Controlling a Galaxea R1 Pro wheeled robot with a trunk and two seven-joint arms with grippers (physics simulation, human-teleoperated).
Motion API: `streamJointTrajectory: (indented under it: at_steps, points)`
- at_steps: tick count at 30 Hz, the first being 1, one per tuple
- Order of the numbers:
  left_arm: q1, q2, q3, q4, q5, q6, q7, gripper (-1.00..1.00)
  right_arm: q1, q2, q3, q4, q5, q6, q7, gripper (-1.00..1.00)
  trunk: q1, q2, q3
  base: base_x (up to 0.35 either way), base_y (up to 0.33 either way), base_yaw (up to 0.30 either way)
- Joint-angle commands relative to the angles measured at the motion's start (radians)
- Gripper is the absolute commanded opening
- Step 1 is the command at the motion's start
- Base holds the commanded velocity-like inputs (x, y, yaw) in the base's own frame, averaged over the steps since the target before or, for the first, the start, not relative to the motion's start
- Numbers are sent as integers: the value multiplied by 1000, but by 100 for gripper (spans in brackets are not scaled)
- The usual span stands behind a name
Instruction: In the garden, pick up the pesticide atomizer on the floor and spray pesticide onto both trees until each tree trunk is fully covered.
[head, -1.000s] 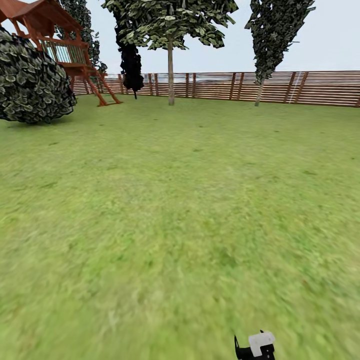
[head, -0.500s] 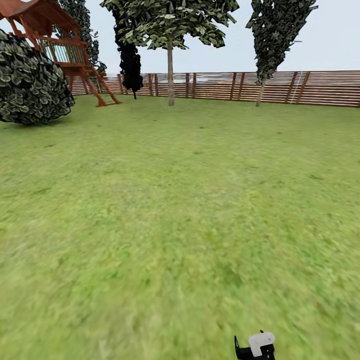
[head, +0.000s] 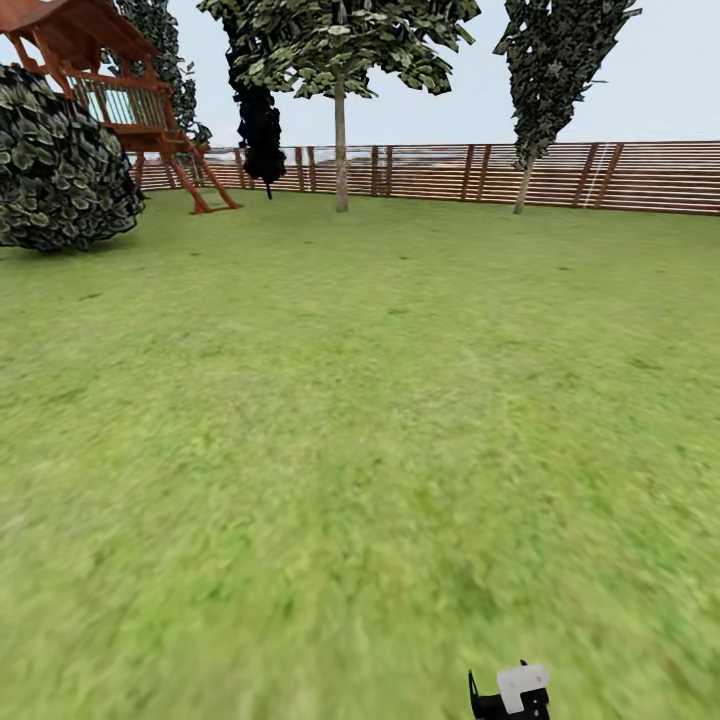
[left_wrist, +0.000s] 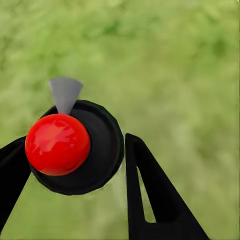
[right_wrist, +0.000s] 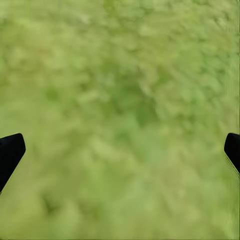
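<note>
My right gripper (head: 512, 692), dark with a pale grey part, pokes into the head view at the bottom edge. In the left wrist view my left gripper (left_wrist: 75, 147) is shut on the pesticide atomizer: a black round body (left_wrist: 102, 150) with a red ball and a grey wedge sits between the two black fingers (left_wrist: 145, 190). My right gripper (right_wrist: 120, 150) is open over bare grass, nothing between its fingers. Two trees stand far off by the fence, one tree trunk (head: 341, 150) near the middle and another tree trunk (head: 521, 188) to the right.
Green grass floor (head: 360, 420) stretches ahead to a brown slat fence (head: 640, 177). A big round shrub (head: 60, 165) and a wooden playhouse (head: 120, 90) stand at the far left. A thin black-leaved tree (head: 262, 125) is beside them.
The whole head view has shifted a little, so the camera has moved; shrub and playhouse sit slightly further left. My right gripper stays at the same spot in the picture.
</note>
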Motion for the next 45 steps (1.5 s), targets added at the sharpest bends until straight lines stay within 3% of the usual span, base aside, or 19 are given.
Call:
streamJointTrajectory:
  at_steps: [1, 45]
  points:
    - [-1, 0, 6, 1, -5, -3, -1, -100, -1, 0, -8, 1, 11, -3, -4, 100, 0, 0, -1, 340, 0, 0]
    - [-1, 0, 12, 4, 4, -2, 6, -100, -1, 0, -8, 1, 11, -3, -4, 100, 0, 0, -1, 321, 112, 0]
